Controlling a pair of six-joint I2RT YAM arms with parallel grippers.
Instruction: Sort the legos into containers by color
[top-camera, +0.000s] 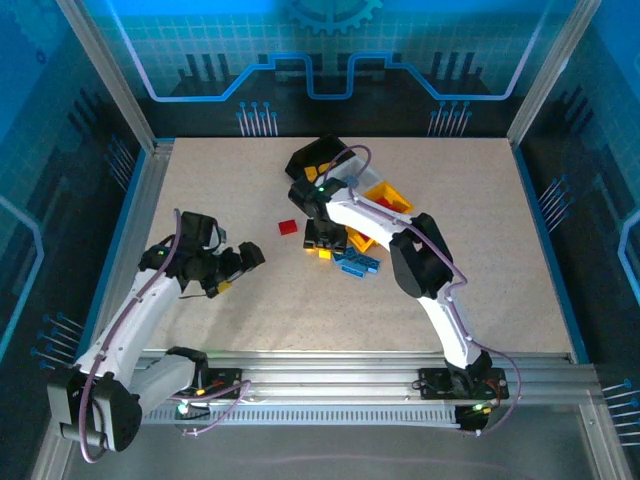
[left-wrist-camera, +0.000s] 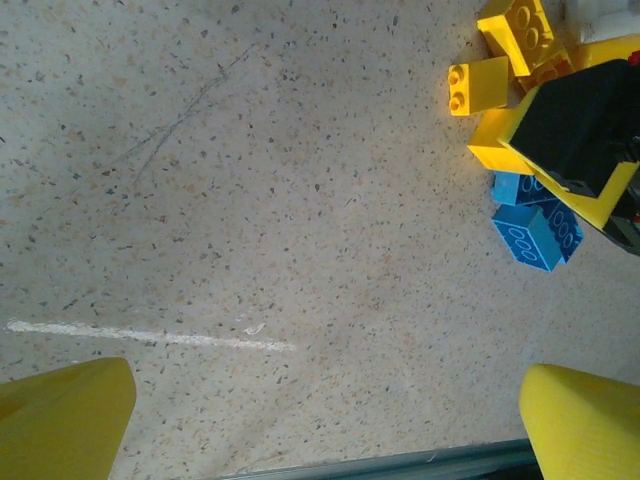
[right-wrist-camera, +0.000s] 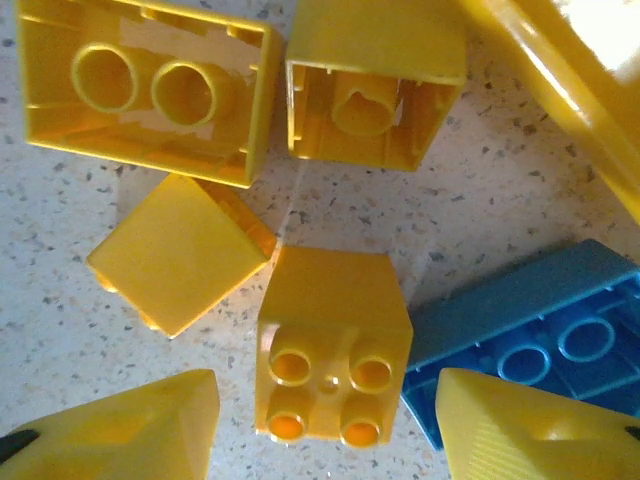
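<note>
Over the lego heap in the middle of the worktop, the right hand is released. Its yellow fingers straddle a studs-up yellow 2x2 brick, with a gap on either side. Two upturned yellow bricks lie at twelve o'clock of it and a blue brick lies at three. A lone red brick sits at nine o'clock of the heap. The black bin stands at twelve and the yellow bin at two. The left hand, spread wide and empty, hovers at eight o'clock.
</note>
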